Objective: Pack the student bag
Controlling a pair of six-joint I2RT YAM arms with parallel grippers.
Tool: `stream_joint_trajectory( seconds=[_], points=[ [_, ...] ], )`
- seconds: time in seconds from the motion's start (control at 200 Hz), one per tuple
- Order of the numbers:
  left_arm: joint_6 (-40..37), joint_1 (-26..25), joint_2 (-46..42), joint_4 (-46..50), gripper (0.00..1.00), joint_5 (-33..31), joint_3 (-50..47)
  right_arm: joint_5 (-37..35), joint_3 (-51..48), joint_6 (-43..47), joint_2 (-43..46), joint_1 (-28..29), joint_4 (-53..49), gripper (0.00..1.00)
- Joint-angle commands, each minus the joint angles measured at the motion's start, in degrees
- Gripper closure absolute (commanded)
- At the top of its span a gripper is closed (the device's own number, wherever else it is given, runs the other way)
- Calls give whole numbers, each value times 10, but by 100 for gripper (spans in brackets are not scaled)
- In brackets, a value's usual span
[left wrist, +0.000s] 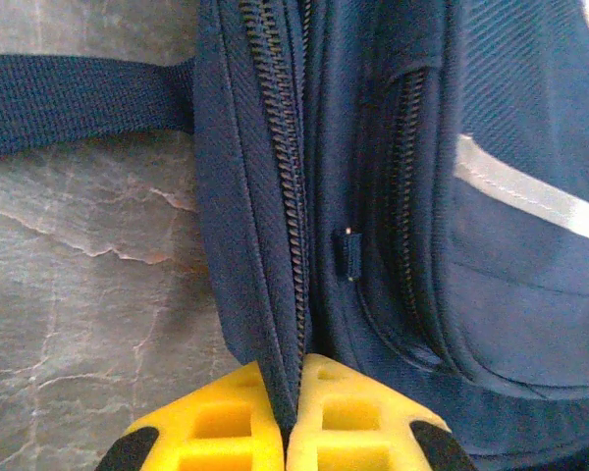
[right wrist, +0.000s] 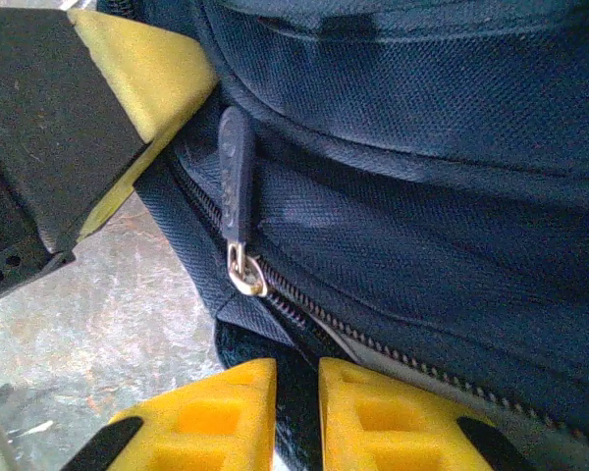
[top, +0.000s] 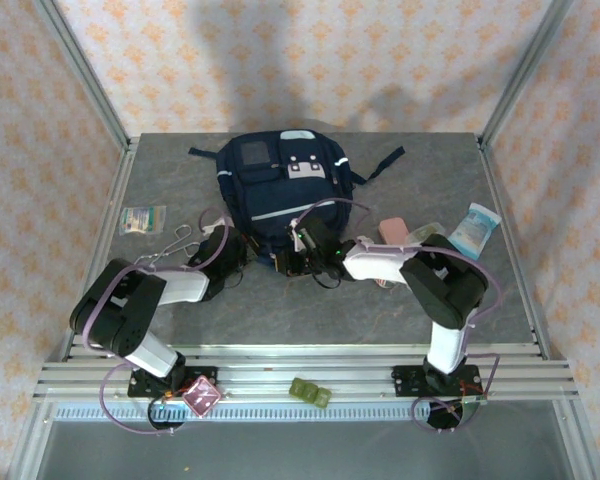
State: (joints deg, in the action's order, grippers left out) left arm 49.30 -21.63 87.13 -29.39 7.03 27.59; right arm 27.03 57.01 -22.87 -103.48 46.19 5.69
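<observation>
Left gripper (left wrist: pixel 287 383) pinching student bag (left wrist: pixel 510 98) seam, right gripper (right wrist: pixel 296 383) seemingly likewise

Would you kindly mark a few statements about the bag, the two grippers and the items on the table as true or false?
1. The left gripper is shut on the fabric of the student bag, right beside a zipper. True.
2. That zipper stands wide open. False: its teeth are meshed along the whole stretch in the left wrist view.
3. The right gripper holds the zipper pull. False: the pull lies free against the bag, apart from the fingers, which pinch dark bag fabric.
4. A white-and-blue packet lies on the table, to the right of the bag in the top view. True.
</observation>
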Motion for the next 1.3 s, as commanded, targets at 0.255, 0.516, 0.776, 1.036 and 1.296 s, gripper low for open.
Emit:
stream_joint_trajectory(
  seconds=[0.255, 0.516, 0.776, 1.036, 1.296],
  points=[
    [-96, -15, -107, -110, 100, -25, -28, -30, 97, -20, 49, -4, -109, 68],
    [-105, -21, -131, -136, 100, -17, -43, 24, 106, -56, 14, -45, -43, 57],
    [-101, -22, -135, -167, 100, -4, -47, 181, 107, -37, -25, -46, 33, 58],
    [-89, -22, -135, -202, 100, 7, -48, 276, 71, -62, -47, -47, 143, 66],
    [-90, -18, -136, -194, 100, 3, -47, 240, 33, -43, -22, -53, 139, 82]
  ],
)
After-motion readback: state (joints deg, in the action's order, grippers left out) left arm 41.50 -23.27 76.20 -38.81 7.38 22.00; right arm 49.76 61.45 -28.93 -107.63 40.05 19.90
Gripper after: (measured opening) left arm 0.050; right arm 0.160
